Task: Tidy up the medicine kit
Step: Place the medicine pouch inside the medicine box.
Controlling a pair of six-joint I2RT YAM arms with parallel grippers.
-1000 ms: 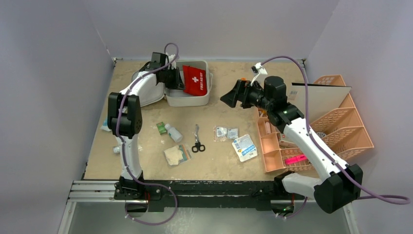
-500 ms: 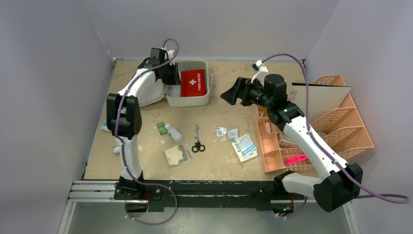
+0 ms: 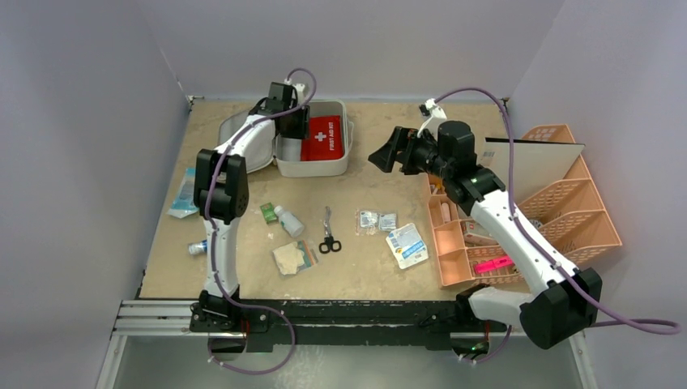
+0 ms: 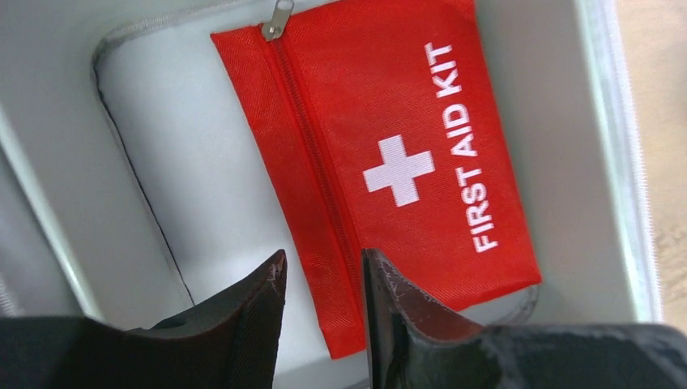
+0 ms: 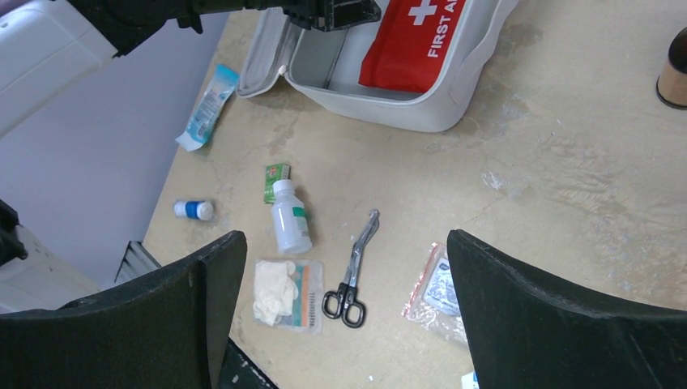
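The medicine kit (image 3: 313, 168) is sitting open at the far middle of the table with its lid flopped out to the left. So far the only thing lying in its tray is the red FIRST AID KIT pouch (image 4: 405, 162), flat against the floor of the case. The left gripper (image 4: 324, 258) is hanging right over the pouch's left edge with its jaws only a little apart and nothing pinched between them. It looks like the pouch step is basically wrapping up.

The right gripper (image 3: 382, 156) is hovering mid-table with its jaws spread wide and empty. Judging by that, it's lining up the next pick.

Everything else is lying loose outside the case: scissors (image 3: 328, 233), a white bottle (image 3: 289, 221), a small green box (image 3: 266, 212), a gauze packet (image 3: 293, 258) and two clear sachets (image 3: 377, 220). The next move probably calls for a clean top-down grab on one of those, then dropping it in the free space beside the pouch.

The peach lattice organizer (image 3: 583, 215) on the right is holding a pink item, and its other contents are hard to make out.
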